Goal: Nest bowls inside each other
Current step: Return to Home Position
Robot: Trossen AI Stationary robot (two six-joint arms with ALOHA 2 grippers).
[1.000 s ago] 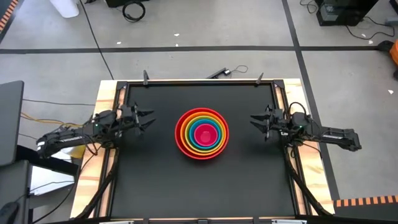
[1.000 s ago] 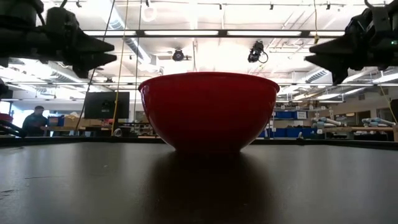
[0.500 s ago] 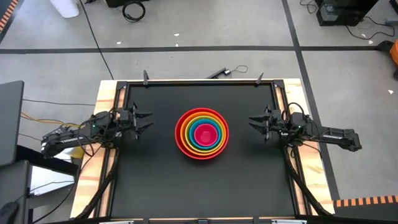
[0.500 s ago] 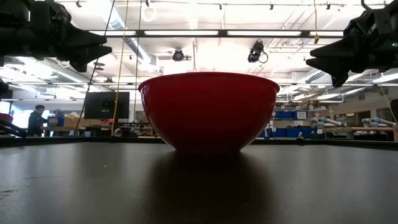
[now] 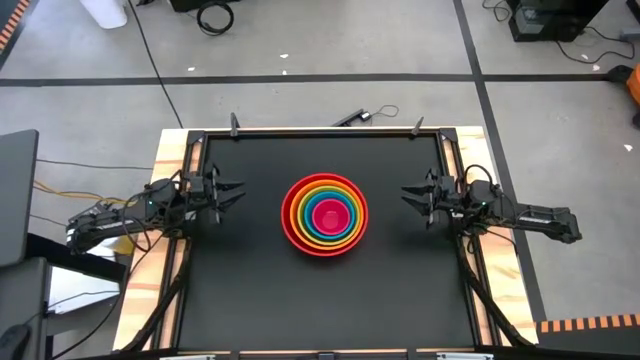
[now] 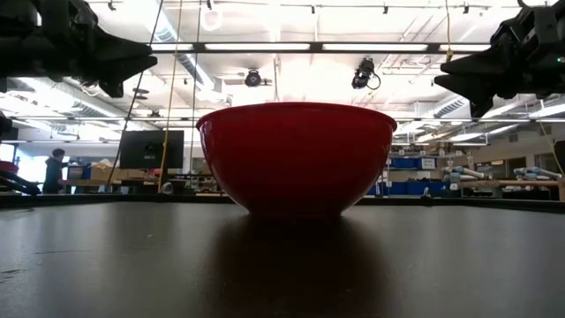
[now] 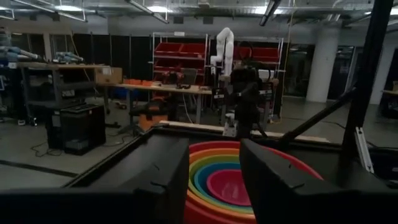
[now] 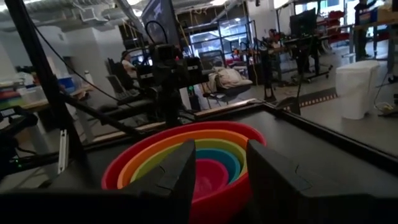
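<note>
Five bowls stand nested at the middle of the black table: red outermost, then orange, yellow-green, blue, and pink innermost. The low view shows only the red bowl, resting on its base. My left gripper hovers open at the table's left edge, pointing level at the stack. My right gripper hovers open at the right edge, facing the stack the same way. Nothing is between either pair of fingers.
A raised frame borders the table, with two short posts at its far edge. A dark screen stands off the table's left side. A person is far off in the room behind.
My left gripper has tipped its fingers slightly upward and narrowed the gap between them, though it stays open. The bowls and my right gripper have kept still.
</note>
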